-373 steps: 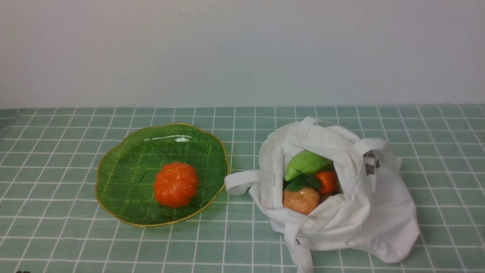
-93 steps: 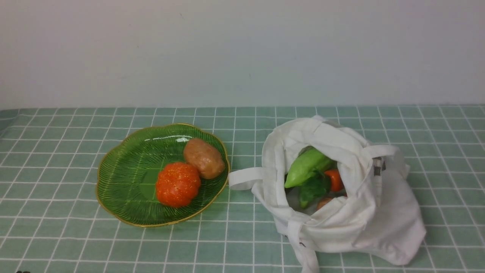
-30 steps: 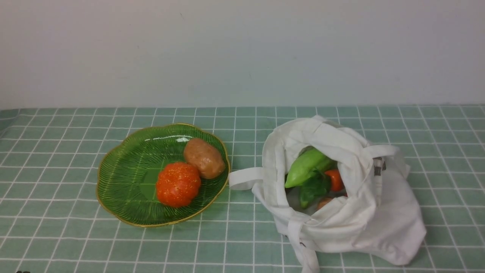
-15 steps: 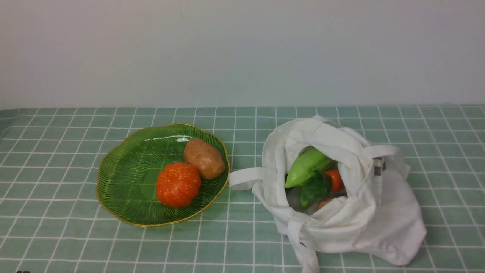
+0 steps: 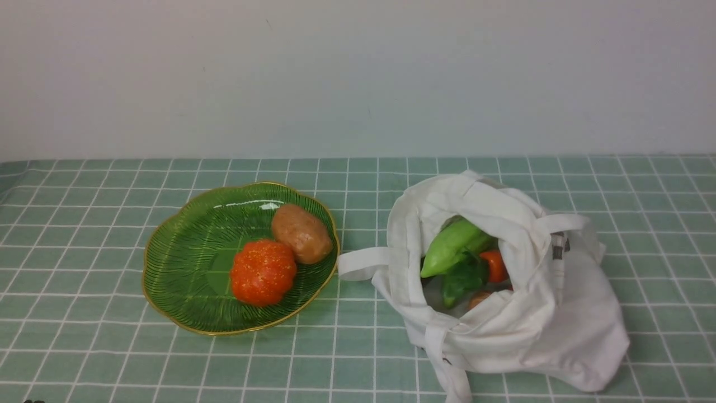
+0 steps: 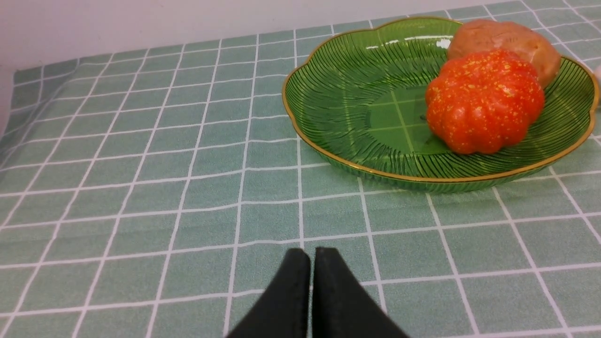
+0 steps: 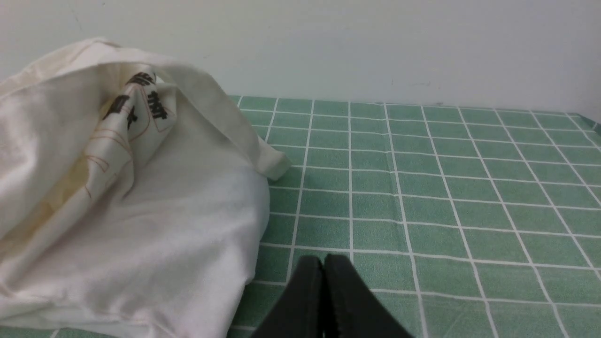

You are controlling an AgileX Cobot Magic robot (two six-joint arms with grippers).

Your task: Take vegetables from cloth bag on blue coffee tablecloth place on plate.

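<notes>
Comparing with the earliest frame, the potato [image 5: 301, 233] had left the cloth bag [image 5: 503, 291] for the plate [image 5: 184, 263]; only wrist views showed the left gripper [image 6: 312, 256] and right gripper [image 7: 323, 263], both pressed together, empty.

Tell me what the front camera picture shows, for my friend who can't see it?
A green plate on a checked tablecloth holds an orange pumpkin and a brown potato. Beside it, a white cloth bag lies open with a light green pepper, a dark leafy vegetable and a small red-orange one inside.
</notes>
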